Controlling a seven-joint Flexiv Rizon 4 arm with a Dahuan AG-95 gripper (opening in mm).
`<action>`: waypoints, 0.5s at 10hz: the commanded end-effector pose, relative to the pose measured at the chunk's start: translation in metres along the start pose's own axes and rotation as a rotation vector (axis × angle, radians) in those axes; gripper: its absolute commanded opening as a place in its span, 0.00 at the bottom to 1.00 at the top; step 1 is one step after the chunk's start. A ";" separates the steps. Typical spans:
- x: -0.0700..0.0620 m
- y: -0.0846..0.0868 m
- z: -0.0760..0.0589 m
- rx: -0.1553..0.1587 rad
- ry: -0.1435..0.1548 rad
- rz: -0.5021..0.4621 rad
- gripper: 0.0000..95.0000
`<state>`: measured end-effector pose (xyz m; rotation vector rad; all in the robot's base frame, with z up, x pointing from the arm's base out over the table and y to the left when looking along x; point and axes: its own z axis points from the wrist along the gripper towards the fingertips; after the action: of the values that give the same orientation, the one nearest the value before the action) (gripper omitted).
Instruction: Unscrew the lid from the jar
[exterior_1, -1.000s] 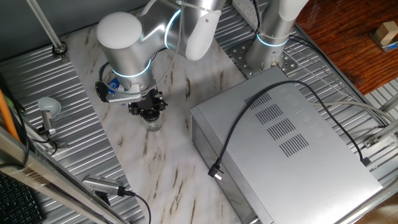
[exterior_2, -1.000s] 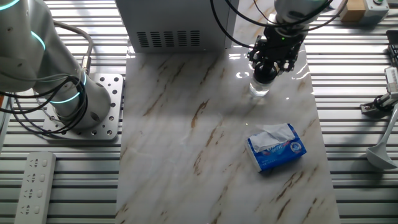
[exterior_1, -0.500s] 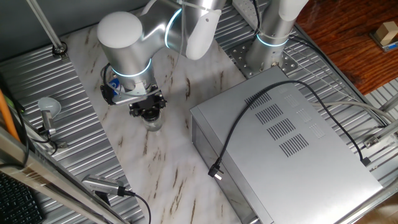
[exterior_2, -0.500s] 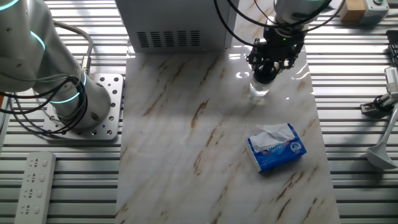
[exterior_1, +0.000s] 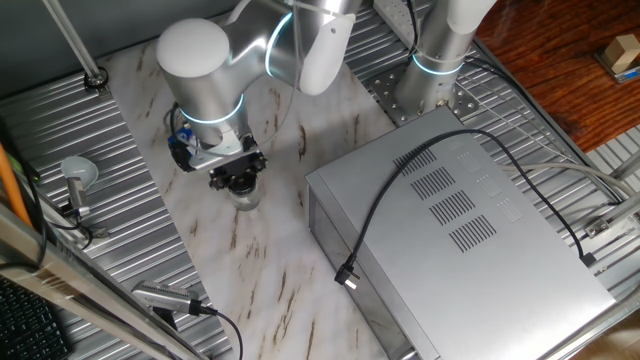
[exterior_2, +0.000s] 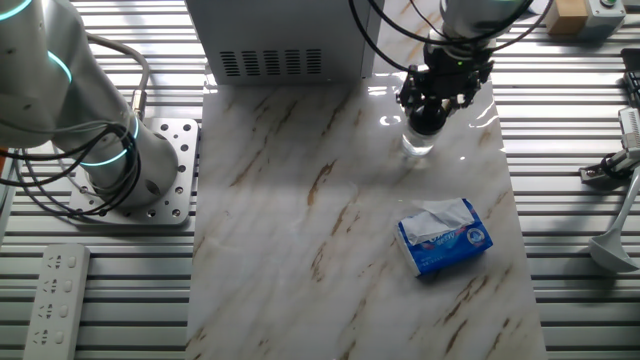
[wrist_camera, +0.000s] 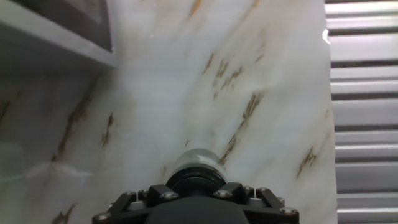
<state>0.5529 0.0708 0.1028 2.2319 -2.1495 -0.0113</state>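
Observation:
The jar (exterior_1: 246, 198) is small and clear and stands upright on the marble top, near the left side in one fixed view. In the other fixed view the jar (exterior_2: 418, 144) is a little right of centre, towards the top. My gripper (exterior_1: 238, 178) comes straight down on it, black fingers closed round the black lid, which they mostly hide. The gripper (exterior_2: 428, 108) covers the jar's top there too. In the hand view the lid (wrist_camera: 195, 180) shows as a dark ring just past my gripper (wrist_camera: 196, 191), with the jar's clear body (wrist_camera: 198, 159) beyond it.
A big grey metal box (exterior_1: 460, 220) with a black cable (exterior_1: 395, 195) over it stands to the right of the jar. A blue-and-white packet (exterior_2: 445, 237) lies nearer on the marble. An arm base (exterior_2: 140, 170) sits on the left plate.
My hand has turned a little about its own axis while closed on the lid. The jar has stayed in the same spot.

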 end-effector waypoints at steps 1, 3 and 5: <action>-0.001 0.000 0.001 0.005 0.001 -0.009 0.60; -0.001 0.000 0.001 0.007 0.002 -0.010 0.80; -0.001 0.000 0.001 0.006 -0.001 -0.013 0.80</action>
<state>0.5527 0.0719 0.1016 2.2527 -2.1387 -0.0067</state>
